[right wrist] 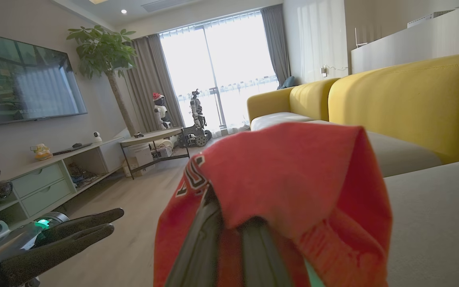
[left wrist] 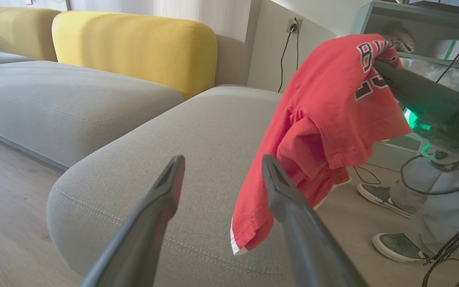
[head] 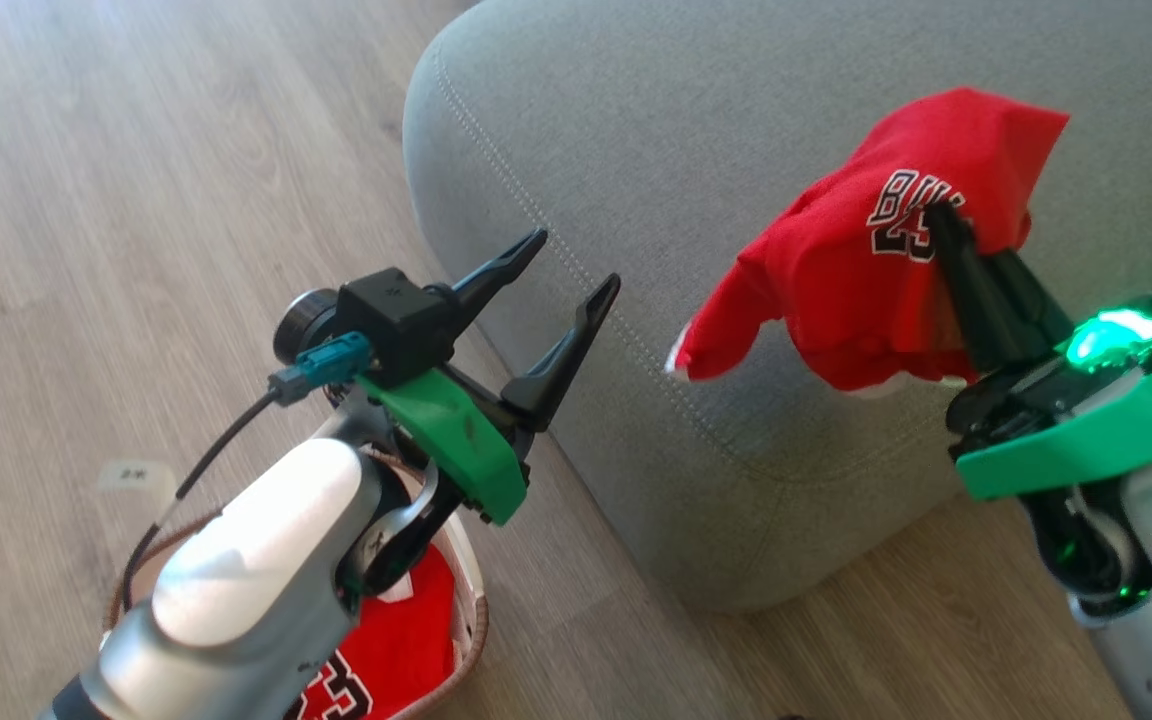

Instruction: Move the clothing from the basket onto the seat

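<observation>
Jaws of the right gripper (head: 946,218) are pinched shut on a red Bulls jersey (head: 836,280) hanging over the grey sofa cushion (head: 636,150). The left gripper (head: 576,260) gapes empty, nearer the basket (head: 474,600), which seemingly contains another jersey (head: 406,640).

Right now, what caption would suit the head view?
Right jaws shut on a red jersey raised at the grey seat; left jaws open; a second jersey lies in the basket.

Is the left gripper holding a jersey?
No, the left gripper stands open and empty; the jersey hangs from the right gripper.
</observation>
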### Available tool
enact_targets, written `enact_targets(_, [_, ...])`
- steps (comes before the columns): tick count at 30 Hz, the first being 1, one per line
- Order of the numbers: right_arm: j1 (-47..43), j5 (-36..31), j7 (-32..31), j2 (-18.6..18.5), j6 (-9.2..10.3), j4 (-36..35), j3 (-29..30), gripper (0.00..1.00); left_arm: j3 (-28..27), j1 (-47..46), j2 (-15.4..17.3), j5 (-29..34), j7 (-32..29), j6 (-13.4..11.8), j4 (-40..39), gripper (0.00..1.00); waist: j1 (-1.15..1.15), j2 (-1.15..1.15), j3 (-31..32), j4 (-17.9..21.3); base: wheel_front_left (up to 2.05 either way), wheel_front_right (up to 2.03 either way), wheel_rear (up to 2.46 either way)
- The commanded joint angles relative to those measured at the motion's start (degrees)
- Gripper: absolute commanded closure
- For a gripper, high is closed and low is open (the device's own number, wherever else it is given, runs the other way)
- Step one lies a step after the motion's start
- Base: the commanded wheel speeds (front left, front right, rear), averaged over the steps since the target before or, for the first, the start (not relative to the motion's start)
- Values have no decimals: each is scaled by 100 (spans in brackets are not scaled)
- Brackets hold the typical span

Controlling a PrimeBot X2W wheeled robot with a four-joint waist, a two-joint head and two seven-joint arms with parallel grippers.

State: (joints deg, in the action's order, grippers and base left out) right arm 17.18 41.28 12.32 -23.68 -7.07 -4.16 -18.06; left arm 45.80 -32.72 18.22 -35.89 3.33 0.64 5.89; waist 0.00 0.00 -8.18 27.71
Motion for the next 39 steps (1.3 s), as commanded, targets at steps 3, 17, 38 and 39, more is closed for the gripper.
enact_targets(3, [463, 22, -114, -92, -42, -133, 148, 100, -169, -522, 120, 111, -70, 2, -275, 0, 0, 0, -255, -76, 0, 0, 0])
enact_targets(17, [2033, 407, -234, -596, -42, 1188, 280, 100, 150, -1343, -60, 369, -411, 295, -425, 0, 0, 0, -1436, -590, 0, 0, 0])
enact_targets(38, [3350, 144, -425, -1364, -42, 3125, 670, 100, 686, -2454, -556, 649, -331, 590, -92, 0, 0, 0, -2878, -1279, 0, 0, 0])
enact_targets(39, [3407, 97, -478, -1380, -42, 3244, 633, 100, 709, -2491, -565, 657, -321, 596, -76, 0, 0, 0, -2921, -1298, 0, 0, 0])
